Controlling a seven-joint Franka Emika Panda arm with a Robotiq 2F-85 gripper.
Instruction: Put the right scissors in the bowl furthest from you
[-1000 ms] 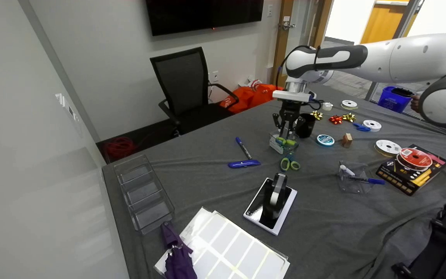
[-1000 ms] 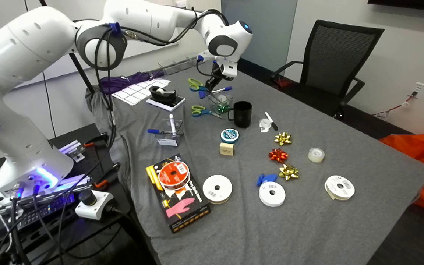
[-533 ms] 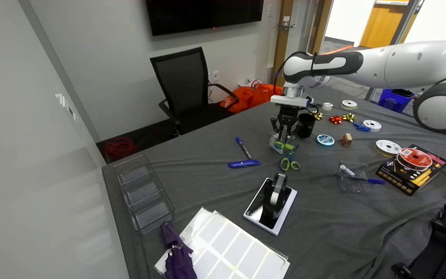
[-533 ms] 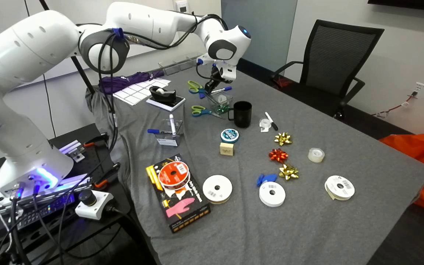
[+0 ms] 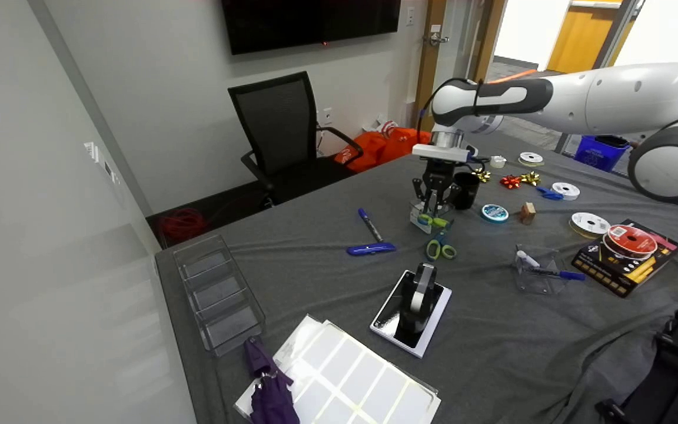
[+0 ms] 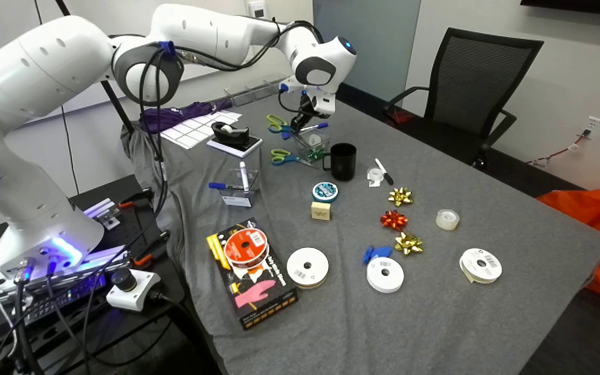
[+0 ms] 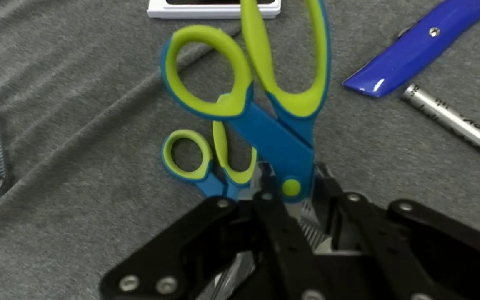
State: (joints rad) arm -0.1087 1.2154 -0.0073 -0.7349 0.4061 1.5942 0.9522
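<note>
My gripper (image 7: pixel 293 179) is shut on the right scissors (image 7: pixel 283 143), with a fingertip on each side near the pivot. They have bright green and blue handles, which point away from the gripper. The scissors also show in both exterior views (image 5: pixel 442 223) (image 6: pixel 280 126), with the gripper (image 5: pixel 432 203) at a clear bowl (image 5: pixel 419 221) beside the black mug. The blades are mostly hidden; I cannot tell whether they are inside the bowl. The bowl holds a tape roll and a green bow (image 6: pixel 311 153). A similar pair of scissors (image 7: pixel 213 183) lies on the table beside the bowl.
The black mug (image 6: pixel 343 161) stands right beside the bowl. A second clear bowl (image 6: pixel 237 200) holds markers. A blue cutter (image 5: pixel 371 249), a marker (image 5: pixel 370 224) and a tape dispenser (image 5: pixel 418 300) lie nearby. Ribbon spools and bows lie farther along the table.
Over the last second my gripper has come down slightly with the scissors in it. Between half a second ago and now almost nothing moves.
</note>
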